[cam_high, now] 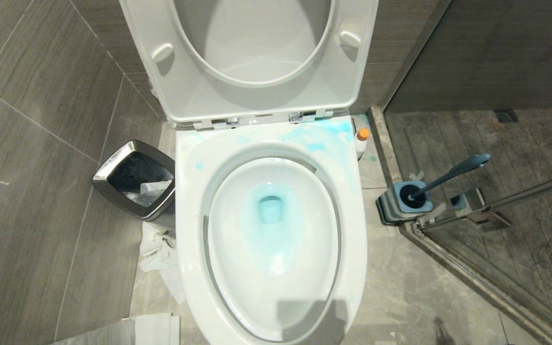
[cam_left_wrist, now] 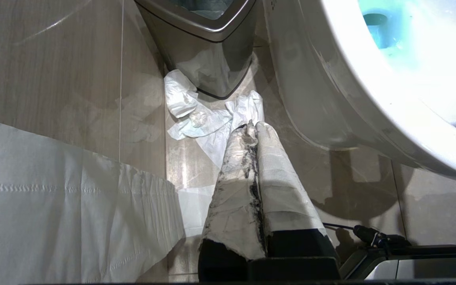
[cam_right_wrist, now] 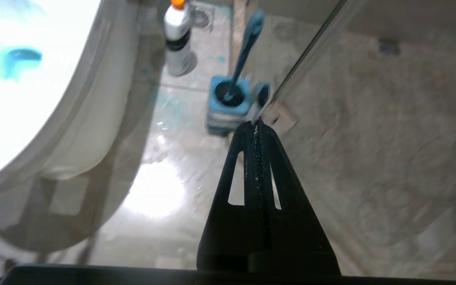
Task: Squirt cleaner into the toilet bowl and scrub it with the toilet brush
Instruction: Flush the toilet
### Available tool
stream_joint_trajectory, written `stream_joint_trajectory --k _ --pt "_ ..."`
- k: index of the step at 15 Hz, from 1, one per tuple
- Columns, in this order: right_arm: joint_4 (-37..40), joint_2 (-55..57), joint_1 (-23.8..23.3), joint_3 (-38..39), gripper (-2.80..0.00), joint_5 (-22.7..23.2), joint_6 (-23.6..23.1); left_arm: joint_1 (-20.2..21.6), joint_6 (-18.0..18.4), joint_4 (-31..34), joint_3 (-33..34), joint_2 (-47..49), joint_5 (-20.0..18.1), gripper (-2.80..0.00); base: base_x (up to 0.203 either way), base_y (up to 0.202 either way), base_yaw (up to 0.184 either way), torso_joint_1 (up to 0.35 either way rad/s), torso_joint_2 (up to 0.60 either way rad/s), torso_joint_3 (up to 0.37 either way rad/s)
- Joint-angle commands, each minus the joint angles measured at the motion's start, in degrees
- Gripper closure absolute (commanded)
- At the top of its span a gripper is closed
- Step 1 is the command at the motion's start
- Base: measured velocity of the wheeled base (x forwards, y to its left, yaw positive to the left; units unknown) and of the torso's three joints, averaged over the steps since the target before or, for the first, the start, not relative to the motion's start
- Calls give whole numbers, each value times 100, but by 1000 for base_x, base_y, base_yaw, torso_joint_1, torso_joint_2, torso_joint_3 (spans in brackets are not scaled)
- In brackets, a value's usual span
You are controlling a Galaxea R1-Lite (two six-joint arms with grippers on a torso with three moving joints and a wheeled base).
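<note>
Two grippers: both low beside the toilet bowl (cam_high: 271,230), neither in the head view.
Left gripper (cam_left_wrist: 251,126): low beside the bowl's left flank, over the floor; jaws pressed together, nothing between them; fingers (cam_left_wrist: 236,178) wrapped in worn white tape.
Bin (cam_high: 134,179): steel-rimmed, just left of the bowl, paper inside.
Crumpled tissue (cam_high: 158,251): on the floor between bin and bowl, ahead of the left gripper's tips.
Paper sheet (cam_left_wrist: 61,198): white, left of the left gripper, farther from the bowl.
Toilet bowl: seat and lid raised; turquoise-blue liquid (cam_high: 271,211) pooled at the drain, blue smears on the rim's rear right part.
Cleaner (cam_high: 362,141): upright on the floor, close by the bowl's rear right corner, orange cap on; untouched.
Toilet brush (cam_high: 453,173): right of the bowl, head down in its holder (cam_high: 403,201), handle leaning away from the bowl; untouched.
Right gripper (cam_right_wrist: 256,126): low on the bowl's right side, over the floor, tips pointing toward the holder, apart from it; black jaws closed together, empty.
Glass door frame (cam_high: 496,201): just right of the holder.
</note>
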Motion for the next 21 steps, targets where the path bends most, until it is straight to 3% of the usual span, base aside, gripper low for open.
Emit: stream_joint_trajectory --k 1,5,9,13,16,18,19,21 --pt "220 -986 -14 534 0 231 124 2 -1 0 1 9 4 0 0 0 0 0 0 0" --pt "301 -1075 -22 1393 0 415 245 1 -1 0 1 9 4 0 0 0 0 0 0 0" --pt "284 -1081 -23 1395 0 415 236 -2 -1 0 1 9 4 0 0 0 0 0 0 0" --pt "266 -1083 -23 1387 0 324 669 3 -1 0 1 9 4 0 0 0 0 0 0 0" --pt "265 -1083 -23 1395 0 321 681 6 36 0 -1 9 7 0 0 0 0 0 0 0" --pt "265 -1083 -23 1389 0 321 681 7 336 -22 -32 9 -18 0 0 0 0 0 0 0" --pt "265 -1083 -23 1387 0 321 681 7 754 -102 -132 9 -58 0 0 0 0 0 0 0" --pt "265 -1083 -23 1395 0 321 681 12 1493 -163 -577 46 -525 0 0 0 0 0 0 0"
